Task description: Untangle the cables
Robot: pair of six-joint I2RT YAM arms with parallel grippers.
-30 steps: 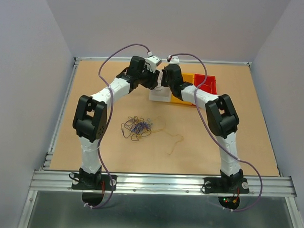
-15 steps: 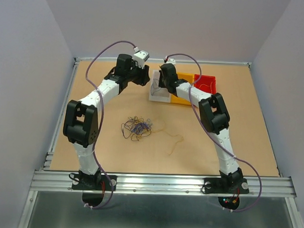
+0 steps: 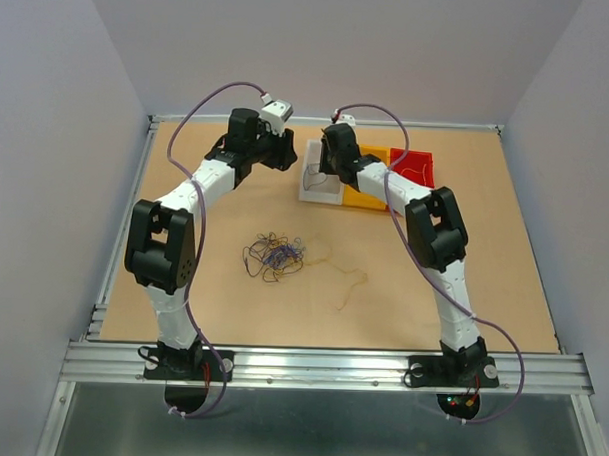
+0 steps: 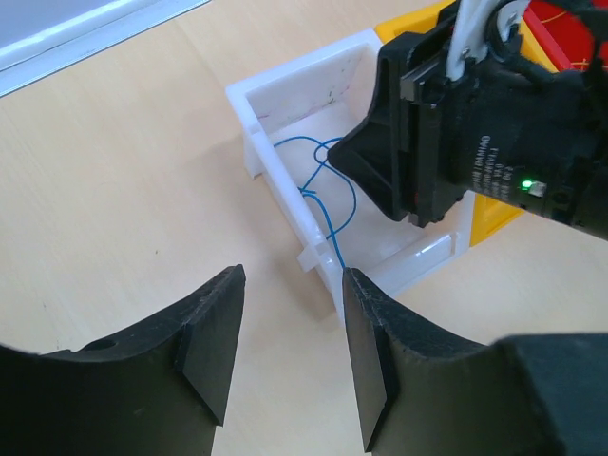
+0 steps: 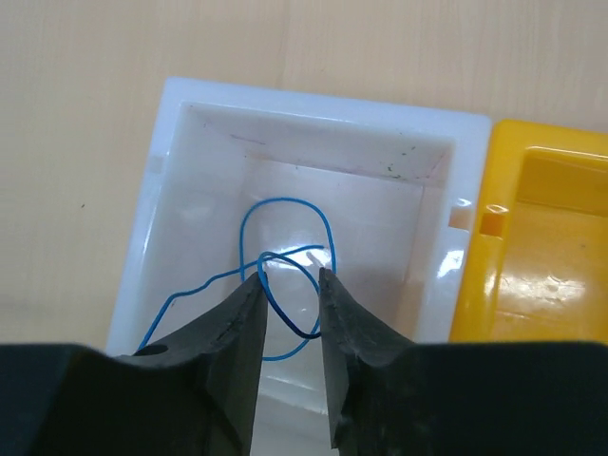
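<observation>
A tangle of thin blue, black and yellow-orange cables (image 3: 273,257) lies on the table's middle. One loose yellow-orange strand (image 3: 349,284) lies to its right. A single blue cable (image 5: 285,204) lies looped in the white bin (image 5: 313,104), also seen in the left wrist view (image 4: 332,185). My right gripper (image 5: 290,277) hovers low over that bin, jaws a little apart with a loop of the blue cable between them, not pinched. My left gripper (image 4: 290,351) is open and empty over bare table, just left of the white bin (image 4: 285,81).
A yellow bin (image 5: 541,247) adjoins the white bin on its right and a red bin (image 3: 415,167) stands beyond it at the table's far side. The right arm's black wrist (image 4: 475,142) hangs over the white bin. Grey walls surround the table.
My left arm has swung left and back, away from the white bin. My right gripper has stayed over the white bin. The tangle has not moved.
</observation>
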